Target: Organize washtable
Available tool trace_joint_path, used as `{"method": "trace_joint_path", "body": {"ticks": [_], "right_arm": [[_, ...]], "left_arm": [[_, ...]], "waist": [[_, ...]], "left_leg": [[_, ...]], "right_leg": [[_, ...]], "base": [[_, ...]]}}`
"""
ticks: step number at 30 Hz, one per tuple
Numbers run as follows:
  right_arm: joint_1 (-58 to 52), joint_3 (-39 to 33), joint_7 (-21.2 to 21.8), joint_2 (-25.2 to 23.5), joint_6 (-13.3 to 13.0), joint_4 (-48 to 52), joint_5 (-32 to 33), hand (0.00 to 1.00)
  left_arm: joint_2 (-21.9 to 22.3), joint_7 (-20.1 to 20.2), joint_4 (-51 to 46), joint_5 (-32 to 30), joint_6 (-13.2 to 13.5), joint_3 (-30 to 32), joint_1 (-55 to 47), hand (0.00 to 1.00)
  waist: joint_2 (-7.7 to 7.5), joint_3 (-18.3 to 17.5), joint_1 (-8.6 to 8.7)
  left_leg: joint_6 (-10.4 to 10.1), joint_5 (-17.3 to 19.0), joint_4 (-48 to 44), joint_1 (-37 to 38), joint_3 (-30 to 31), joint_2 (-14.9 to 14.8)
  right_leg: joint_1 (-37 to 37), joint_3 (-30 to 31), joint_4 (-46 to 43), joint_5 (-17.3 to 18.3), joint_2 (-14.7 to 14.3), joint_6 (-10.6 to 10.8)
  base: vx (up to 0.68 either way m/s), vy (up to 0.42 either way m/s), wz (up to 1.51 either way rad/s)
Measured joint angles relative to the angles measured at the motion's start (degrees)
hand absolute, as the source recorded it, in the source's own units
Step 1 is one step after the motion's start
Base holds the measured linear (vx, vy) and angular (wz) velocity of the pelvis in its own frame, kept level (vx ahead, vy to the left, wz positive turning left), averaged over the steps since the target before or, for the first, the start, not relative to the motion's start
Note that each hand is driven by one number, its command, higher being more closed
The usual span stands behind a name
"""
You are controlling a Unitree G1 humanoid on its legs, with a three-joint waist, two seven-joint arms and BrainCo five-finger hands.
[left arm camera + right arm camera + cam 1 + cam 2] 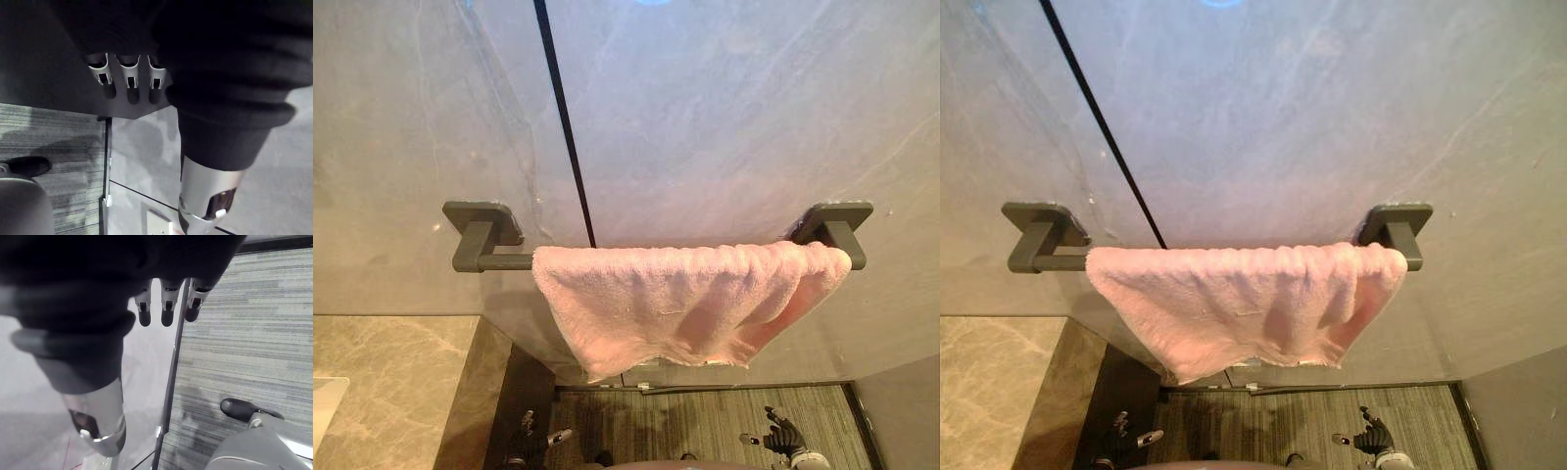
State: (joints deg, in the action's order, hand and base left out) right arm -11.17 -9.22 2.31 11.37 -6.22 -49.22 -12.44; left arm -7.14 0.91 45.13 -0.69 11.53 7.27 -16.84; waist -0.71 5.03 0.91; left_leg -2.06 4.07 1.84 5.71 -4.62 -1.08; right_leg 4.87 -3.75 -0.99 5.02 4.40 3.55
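Pink towel [685, 304] draped over the dark bar [499, 261], mid-frame, hem uneven. Looks hung, maybe needs straightening. My left hand [128, 78] and right hand [166, 308] hang low, fingers loose and empty.

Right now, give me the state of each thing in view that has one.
towel bar: fixed to the wall, left stretch bare.
pink towel: draped over the towel bar, rumpled toward its right end.
left hand: open, holding nothing.
right hand: open, holding nothing.

Pink towel [675, 299], dark grey rail [484, 257]
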Motion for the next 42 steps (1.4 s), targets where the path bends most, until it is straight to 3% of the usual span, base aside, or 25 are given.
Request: {"method": "trace_joint_path", "body": {"ticks": [6,11,13,16,17,19,20,22,23,25,26,27,28,29,30,31,33,35,37,38,40,41,42], "right_arm": [[0.01,0.00,-0.02,0.11,0.04,-0.10,-0.51,0.00],[2.07,0.55,-0.17,0.11,0.20,0.18,-1.27,0.00],[3.46,1.65,-0.49,-0.10,0.43,1.53,-1.82,0.00],[3.31,3.41,-0.87,-0.27,0.60,3.25,-1.80,0.00],[3.05,3.56,-0.85,-0.80,0.60,4.40,-1.76,0.00],[1.57,3.66,-0.83,-1.63,0.56,5.68,-1.68,0.00],[1.64,4.05,-0.83,-1.86,0.54,5.80,-1.65,0.00],[2.31,4.73,-0.82,-1.81,0.57,6.69,-1.58,0.00],[3.09,4.68,-0.88,-1.59,0.58,7.54,-1.57,0.00],[5.42,4.73,-1.02,-0.42,0.60,8.09,-0.99,0.00],[6.01,4.84,-1.04,0.32,0.58,9.25,-0.21,0.00],[6.06,4.76,-1.26,1.19,0.46,10.82,0.48,0.00],[6.12,4.74,-1.39,1.68,0.39,11.23,0.66,0.00],[6.75,4.74,-1.79,2.19,0.41,11.18,0.68,0.00],[6.70,4.68,-2.18,2.33,0.43,11.13,0.69,0.00],[6.87,3.29,-2.52,1.62,0.69,10.79,0.70,0.00],[6.84,2.50,-2.99,1.60,0.95,10.80,0.75,0.00],[6.43,2.31,-3.30,1.34,1.10,10.99,0.85,0.00],[6.34,2.20,-3.27,0.81,1.15,9.83,1.29,0.00],[6.35,2.03,-3.31,0.76,1.18,9.48,1.49,0.00],[6.53,0.01,-3.42,0.62,1.47,7.82,2.12,0.00],[6.65,-0.95,-3.43,0.28,1.77,6.56,2.35,0.00],[7.20,-1.24,-3.41,-0.48,1.82,5.39,2.61,0.00]], "left_arm": [[-0.04,-0.09,0.46,-0.04,0.00,0.00,0.00,0.00],[0.05,-0.29,0.36,-0.02,0.01,-0.01,1.04,0.00],[-0.02,-1.03,-0.07,-0.02,0.00,-0.12,4.28,0.00],[-0.03,-1.06,-2.56,-0.01,-0.04,-0.69,5.21,0.00],[-0.01,-1.31,-3.73,0.01,0.05,-0.76,6.15,0.00],[-0.25,-1.68,-5.01,0.05,0.04,-0.89,6.83,0.00],[-0.29,-2.22,-5.31,0.07,0.03,-0.87,6.72,0.00],[-0.65,-2.46,-5.31,0.16,-0.07,-0.70,6.81,0.00],[-0.80,-2.67,-5.32,0.29,-0.13,-0.55,6.90,0.00],[1.22,-3.48,-5.32,1.20,-0.39,-0.51,6.32,0.00],[3.00,-3.86,-5.34,2.38,-0.39,-0.97,6.19,0.00],[4.43,-4.15,-5.45,3.09,-0.38,-2.36,6.19,0.00],[5.04,-4.23,-5.48,3.50,-0.38,-3.11,6.19,0.00],[5.42,-4.30,-5.43,4.85,-0.36,-4.77,5.59,0.00],[5.48,-4.28,-5.44,5.36,-0.37,-5.13,5.43,0.00],[6.00,-4.23,-6.32,6.24,-0.71,-5.08,4.82,0.00],[5.53,-4.27,-7.82,6.34,-0.96,-5.08,4.42,0.00],[5.23,-3.95,-8.65,6.71,-1.07,-5.34,4.55,0.00],[5.24,-3.30,-8.44,6.70,-1.13,-5.67,4.71,0.00],[5.24,-3.25,-8.25,6.69,-1.19,-5.78,4.87,0.00],[5.07,-3.19,-7.22,6.61,-1.34,-7.04,6.70,0.00],[4.80,-3.02,-7.23,6.45,-1.36,-7.40,7.38,0.00],[3.89,-2.99,-7.06,6.37,-1.70,-7.73,7.91,0.00]], "waist": [[0.41,0.27,-0.09],[0.09,1.80,-1.08],[-0.91,4.34,-1.41],[-0.71,4.48,-1.63],[-0.77,4.53,-1.61],[-0.78,4.23,-1.70],[-1.77,3.18,-2.22],[-3.10,2.22,-2.78],[-3.80,1.94,-3.51],[-2.73,2.29,-5.15],[-1.58,2.58,-6.00],[0.41,2.92,-5.83],[1.58,3.40,-5.44],[2.61,4.34,-4.59],[2.46,4.51,-4.37],[1.72,5.08,-4.72],[0.81,5.08,-4.69],[0.47,4.99,-4.31],[1.56,4.23,-1.73],[1.93,4.00,-1.19],[3.98,2.56,0.16],[4.45,2.26,0.50],[3.91,2.24,0.36]], "left_leg": [[0.01,0.00,-0.18,0.10,-0.56,0.00],[0.20,0.22,-1.99,-2.33,-3.70,-0.77],[0.42,1.72,-7.42,-6.76,-3.93,-1.05],[0.61,3.53,-13.03,-11.46,-3.30,-2.70],[0.61,3.63,-14.76,-12.71,-1.27,-2.81],[0.27,3.45,-17.21,-15.30,2.55,-2.72],[-0.41,3.01,-18.43,-17.30,3.67,-2.61],[-1.45,2.22,-20.86,-21.04,5.24,-2.11],[-2.47,1.48,-22.55,-23.54,5.81,-2.13],[-3.70,-2.27,-20.45,-24.61,6.16,-3.63],[-4.08,-4.92,-18.65,-25.14,6.59,-4.50],[-4.66,-7.52,-17.18,-26.08,8.22,-5.73],[-5.03,-9.24,-16.04,-26.13,9.22,-6.43],[-6.64,-16.53,-9.76,-25.06,10.18,-6.95],[-6.43,-19.80,-6.66,-24.32,10.01,-7.00],[-7.02,-15.61,-12.12,-24.42,7.96,-5.96],[-4.32,-10.04,-20.42,-25.45,5.84,-4.18],[-3.85,-2.66,-29.68,-23.20,1.60,-4.23],[-3.60,3.42,-29.50,-15.56,-1.10,-6.61],[-3.66,4.02,-27.09,-13.74,-1.66,-6.93],[-5.33,3.14,-12.63,-7.56,-1.73,-6.90],[-6.10,2.03,-6.58,-5.98,-1.35,-7.13],[-6.03,0.11,-3.52,-5.12,-0.72,-6.72]], "right_leg": [[-0.61,0.70,-0.93,0.01,0.01,0.00],[-5.92,4.03,-5.67,0.60,-0.27,0.06],[-10.23,4.73,-10.74,1.70,-0.10,0.50],[-12.98,6.10,-15.01,2.37,-0.49,1.42],[-15.21,7.02,-25.49,6.20,0.18,1.38],[-15.03,8.17,-37.15,8.80,1.98,3.23],[-14.52,10.26,-39.96,9.45,2.79,4.32],[-12.39,13.15,-38.13,9.52,4.62,4.52],[-9.60,14.95,-32.91,12.92,4.06,6.00],[-6.97,14.18,-25.19,16.58,3.05,4.71],[-5.76,12.13,-22.04,18.17,1.90,2.69],[-5.78,9.58,-21.47,18.95,-0.06,0.99],[-5.88,8.31,-21.73,18.69,-1.30,0.57],[-6.20,5.17,-21.79,17.41,-2.94,-1.59],[-6.34,3.58,-21.61,17.06,-2.99,-2.35],[-7.34,1.00,-22.23,16.31,-2.29,-4.64],[-8.30,-1.11,-22.36,15.65,-0.70,-5.61],[-9.23,-3.58,-21.75,13.74,0.69,-6.04],[-9.22,-7.51,-20.13,11.91,0.63,-6.06],[-9.31,-8.60,-19.89,11.67,0.62,-5.87],[-10.57,-11.60,-18.69,10.14,0.18,-5.05],[-10.67,-12.91,-17.02,8.70,-0.42,-4.69],[-10.44,-13.51,-15.91,7.22,-0.26,-4.33]], "base": [[-0.03,-0.005,-0.06],[-0.08,-0.004,-0.31],[-0.14,-0.040,-0.09],[-0.14,0.017,0.24],[-0.05,-0.022,0.62],[-0.06,-0.136,0.99],[-0.05,-0.289,0.93],[-0.06,-0.281,0.56],[-0.22,-0.341,0.42],[-0.29,-0.356,0.30],[-0.30,-0.309,0.51],[-0.32,-0.316,0.71],[-0.36,-0.299,1.11],[-0.31,-0.217,1.00],[-0.42,-0.261,1.17],[-0.32,-0.182,0.79],[-0.26,-0.144,0.61],[-0.27,-0.110,0.61],[-0.18,-0.012,0.88],[-0.12,0.060,0.99],[-0.12,0.093,0.85],[-0.16,0.139,0.55],[-0.19,0.159,0.38]]}}
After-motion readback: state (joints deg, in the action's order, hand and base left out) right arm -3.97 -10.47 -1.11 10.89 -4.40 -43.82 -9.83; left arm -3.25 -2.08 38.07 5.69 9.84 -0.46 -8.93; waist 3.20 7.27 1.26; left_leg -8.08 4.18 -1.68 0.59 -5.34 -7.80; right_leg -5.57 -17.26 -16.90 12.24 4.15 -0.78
